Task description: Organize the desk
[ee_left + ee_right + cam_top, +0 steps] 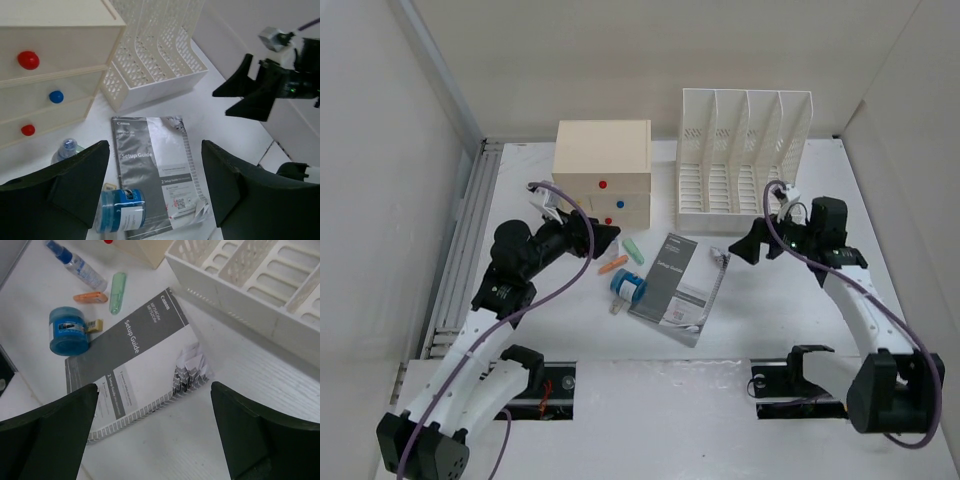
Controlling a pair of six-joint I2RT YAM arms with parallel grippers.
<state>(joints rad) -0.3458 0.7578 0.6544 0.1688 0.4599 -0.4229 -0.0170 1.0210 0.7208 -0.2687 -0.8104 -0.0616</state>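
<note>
The white desk carries a grey "Setup Guide" booklet at its middle, with a blue round jar on its left edge. An orange marker and a green marker lie just left of it. My left gripper is open and empty, hovering left of the booklet and above the jar. My right gripper is open and empty, hovering at the booklet's right edge.
A cream drawer box with red and blue knobs stands at the back left, and a white slotted file rack at the back right. A small spray bottle lies near the drawer box. A small yellow piece sits beside the jar.
</note>
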